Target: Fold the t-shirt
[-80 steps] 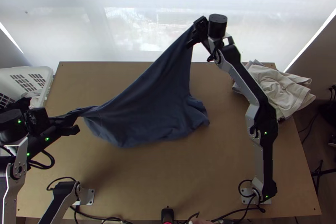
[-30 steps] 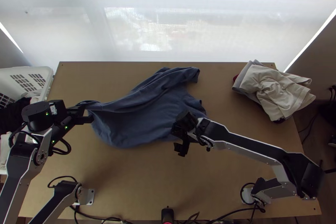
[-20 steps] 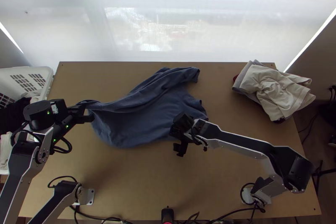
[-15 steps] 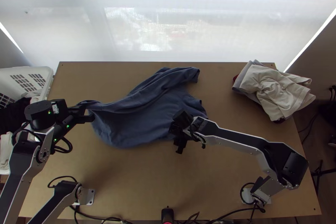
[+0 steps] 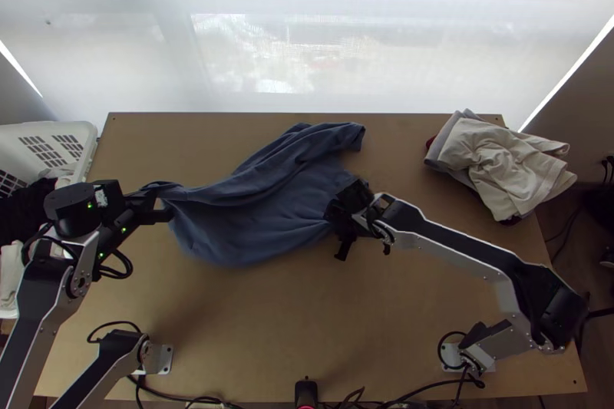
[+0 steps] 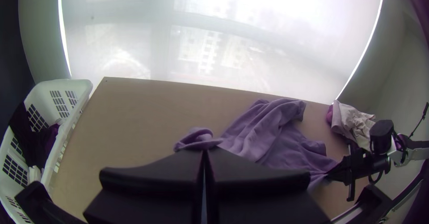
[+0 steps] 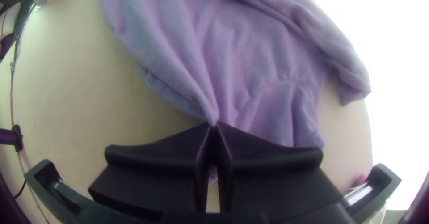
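Currently, the step in hand appears to be securing the t-shirt (image 5: 245,221) at two points, ahead of a lift or a straightening pull; no finished fold is present. Reference for all positions: the table (image 5: 307,324). The t-shirt lies across the table's middle and left part, unevenly spread, with a thick, rumpled band along its side toward the table's far edge. One end of that band lies near the far edge.

End effector, left: the left gripper (image 6: 204,151) is at the table's left part. Its fingers are pressed together at a bunched end of the cloth and appear to pinch it. Whether this end is sleeve or hem cannot be determined.

End effector, right: the right gripper (image 7: 214,124) is right of the table's centre. Its fingertips meet on the t-shirt's border toward the table's near edge, and creases converge at the pinch point.

Next move, as judged: confirm both grips, raise the two held points together, apply light tension between them, then lay the cloth flat toward the table's near edge. Caution: the right grip looks shallow; excess tension could release the border.
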You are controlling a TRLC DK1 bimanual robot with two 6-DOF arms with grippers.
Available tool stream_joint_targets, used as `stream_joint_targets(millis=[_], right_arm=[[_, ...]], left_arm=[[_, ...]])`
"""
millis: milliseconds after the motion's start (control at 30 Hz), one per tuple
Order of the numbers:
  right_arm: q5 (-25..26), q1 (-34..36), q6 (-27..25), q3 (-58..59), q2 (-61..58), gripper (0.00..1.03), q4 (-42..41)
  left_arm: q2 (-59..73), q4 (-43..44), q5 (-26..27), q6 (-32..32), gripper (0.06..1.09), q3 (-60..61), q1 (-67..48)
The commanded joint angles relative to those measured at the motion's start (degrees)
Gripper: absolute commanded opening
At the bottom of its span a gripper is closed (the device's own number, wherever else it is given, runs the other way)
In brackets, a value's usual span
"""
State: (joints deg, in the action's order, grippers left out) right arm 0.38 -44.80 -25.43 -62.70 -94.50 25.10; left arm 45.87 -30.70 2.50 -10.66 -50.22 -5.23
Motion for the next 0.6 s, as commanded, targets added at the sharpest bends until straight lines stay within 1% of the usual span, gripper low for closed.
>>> stream_joint_targets(millis=[0, 100, 167, 300, 433, 567], right_arm=[[-0.1, 6.6, -1.2, -4.1, 9.6, 0.03, 7.7], [-0.1, 9.9, -2.3, -5.7, 14.9, 0.03, 9.2], [-0.1, 11.5, -2.9, -7.6, 17.4, 0.03, 11.5], [-0.1, 13.5, -3.2, -13.2, 21.1, 0.03, 15.6], [0.0, 14.7, -3.1, -19.4, 23.3, 0.03, 17.8], [1.0, 14.8, -3.0, -23.7, 25.2, 0.03, 17.9]], left_arm=[[-1.3, -0.3, 0.0, 0.1, 0.09, -0.3, 0.0], [-2.7, -0.9, -0.1, 0.1, 0.09, -0.5, 0.0], [-3.8, -1.6, -0.3, 0.1, 0.09, -0.8, 0.0], [-6.2, -3.5, -1.1, 0.1, 0.09, -2.8, 0.8], [-7.5, -4.5, -1.5, 0.9, 0.09, -7.8, 3.7], [-7.5, -5.0, -1.4, 1.3, 0.09, -14.0, 6.4]])
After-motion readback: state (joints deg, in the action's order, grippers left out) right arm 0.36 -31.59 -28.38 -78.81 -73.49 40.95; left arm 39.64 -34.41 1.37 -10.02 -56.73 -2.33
